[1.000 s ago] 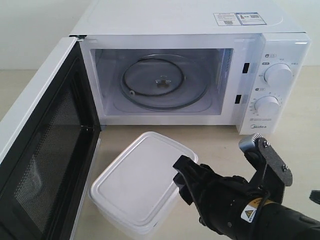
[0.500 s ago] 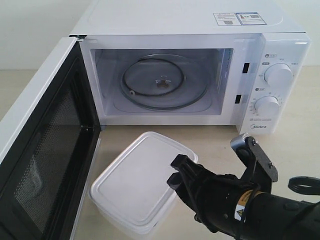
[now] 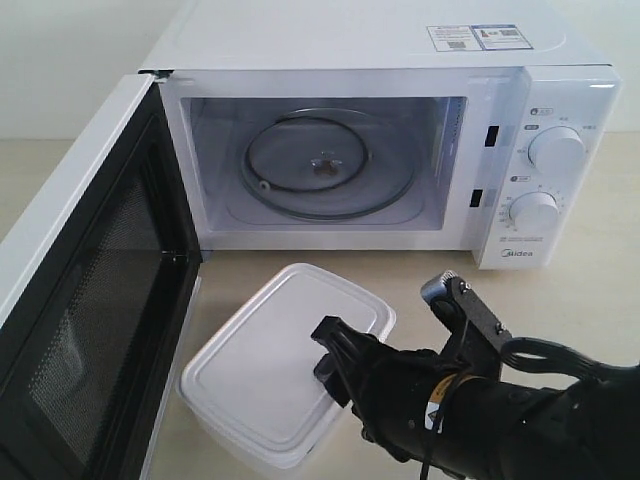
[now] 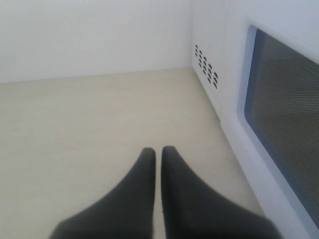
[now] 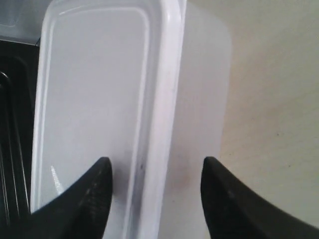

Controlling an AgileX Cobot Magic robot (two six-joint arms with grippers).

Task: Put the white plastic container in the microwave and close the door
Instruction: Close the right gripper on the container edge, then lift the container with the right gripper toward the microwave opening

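The white plastic container (image 3: pixel 270 375) sits lid-on upon the table in front of the microwave (image 3: pixel 360 40). The microwave's door (image 3: pixel 90 300) is swung wide open on the left, showing the glass turntable (image 3: pixel 325 165) bare. My right gripper (image 3: pixel 326 352) is open at the container's right side. In the right wrist view this gripper (image 5: pixel 157 162) straddles the rim of the container (image 5: pixel 99 89), one finger over the lid and one beside the wall. My left gripper (image 4: pixel 158 149) is shut on nothing, low over the table beside the door's outer face (image 4: pixel 284 99). It does not show in the exterior view.
Two round dials (image 3: pixel 556 150) sit on the microwave's right panel. Bare tan table (image 3: pixel 600 290) lies to the right of the container. Vent holes (image 4: pixel 205 64) mark the microwave's side near my left gripper. The open door stands close to the container's left side.
My right gripper has moved left, so its open fingers now reach over the container's right rim. The container, microwave and door have not moved.
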